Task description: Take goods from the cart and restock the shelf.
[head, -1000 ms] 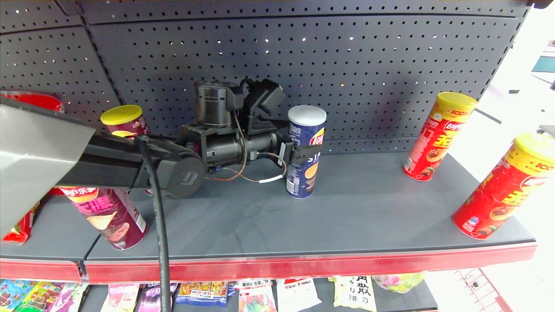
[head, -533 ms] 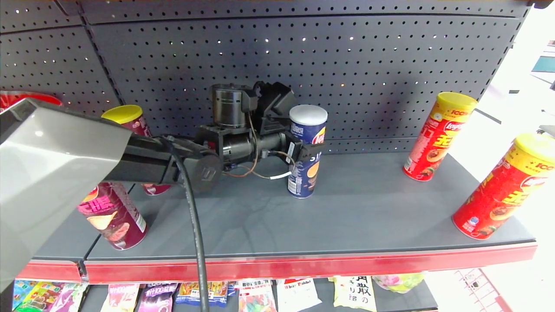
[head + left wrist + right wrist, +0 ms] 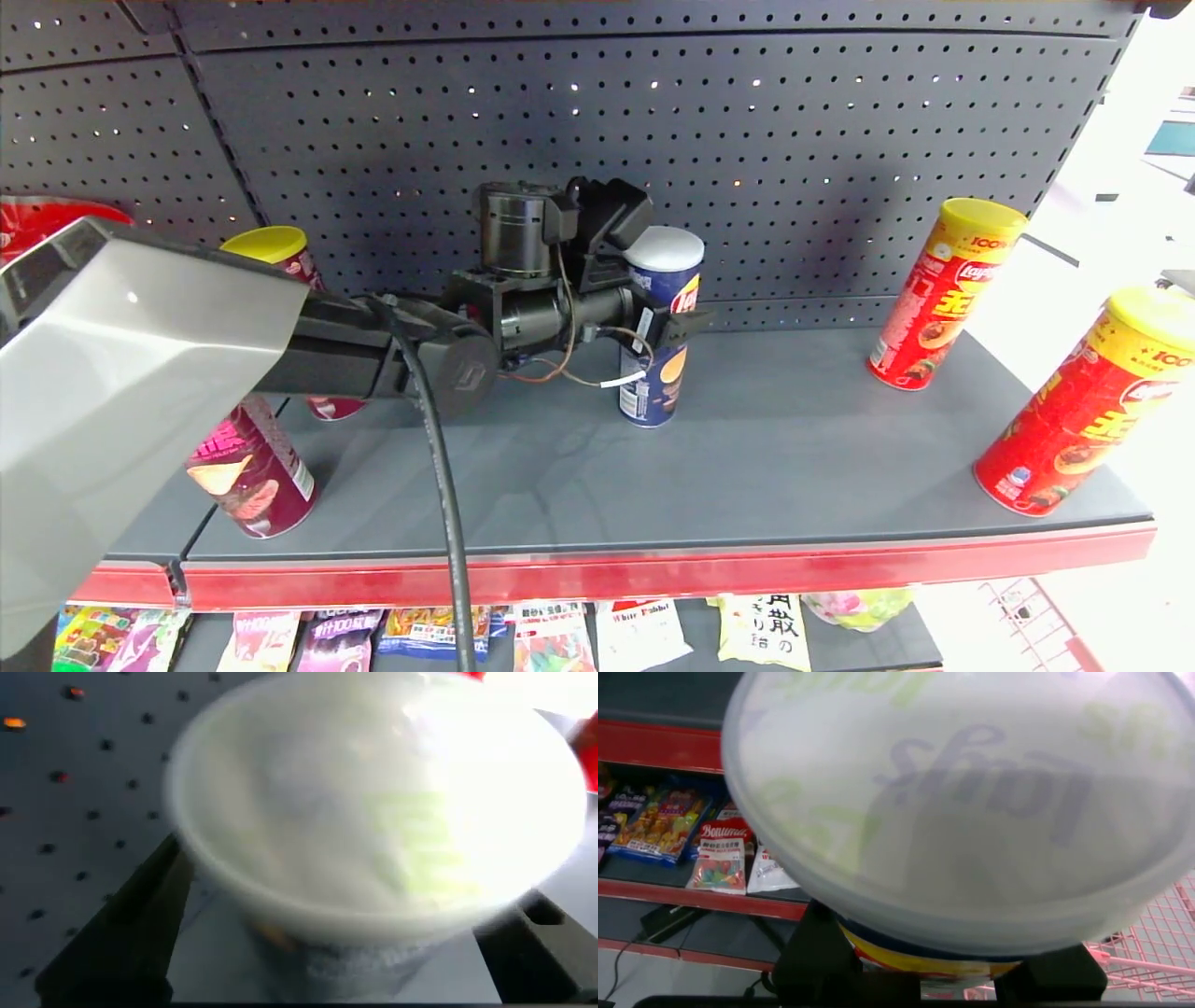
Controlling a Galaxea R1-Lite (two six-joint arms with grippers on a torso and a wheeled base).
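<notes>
The blue can [image 3: 655, 385] is standing upright on the shelf [image 3: 747, 467], and my left gripper [image 3: 680, 317] is reaching in sideways around its middle, one of my fingers [image 3: 140, 924] on each side. I cannot tell whether the pads are pressing it or hanging just off it. I am judging that the grip sits mid-body so the can goes down flat without tipping, with its picture of a chip and round logo facing outward for shoppers. A white barcode strip is showing on the side nearest my wrist. My right gripper [image 3: 924, 971] is clamping a second can [image 3: 962, 812] low on its body, lid toward the camera, probably waiting its turn. Lettering is showing through that cloudy lid, above a yellow and blue band. Well beyond my left fingertips, two red cans [image 3: 943, 294] with yellow lids and large yellow characters are standing. Back along my left arm are two maroon cans [image 3: 247, 467]. I am leaving the print itself unread.
</notes>
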